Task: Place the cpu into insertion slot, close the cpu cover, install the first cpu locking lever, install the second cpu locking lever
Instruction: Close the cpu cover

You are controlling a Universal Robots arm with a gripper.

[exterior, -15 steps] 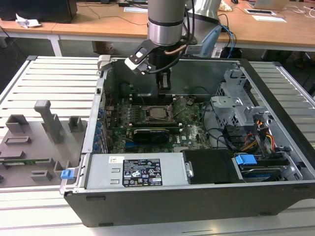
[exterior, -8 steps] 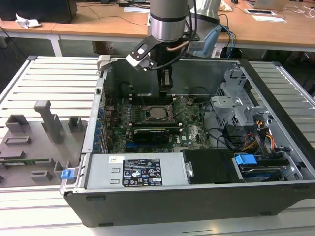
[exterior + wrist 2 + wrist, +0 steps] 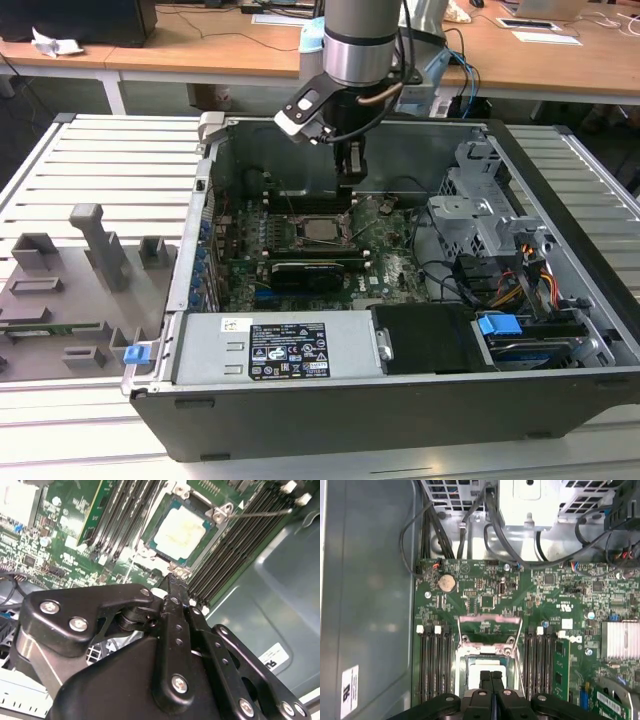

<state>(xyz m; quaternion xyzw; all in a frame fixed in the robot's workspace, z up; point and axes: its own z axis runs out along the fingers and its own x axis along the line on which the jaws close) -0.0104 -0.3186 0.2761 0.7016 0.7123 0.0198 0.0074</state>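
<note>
hanging straight down from the upper middle of the exterior view, the arm is pointing its gripper (image 3: 350,178) into the open computer case (image 3: 560,215), its fingers (image 3: 485,680) pressing together and gripping nothing. the cpu (image 3: 322,229) is sitting in the motherboard socket, just lower left of the fingertips in that frame; in the second wrist view the cpu (image 3: 181,531) is lying just beyond the tips.

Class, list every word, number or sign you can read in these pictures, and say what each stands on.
Nothing can be read.
Black label on the grey metal power supply box: white print, too small to read.
Small white sticker beside it: too small.
White sticker on the grey case wall, first wrist view: blurred.
White print on the green motherboard: too small.
</note>
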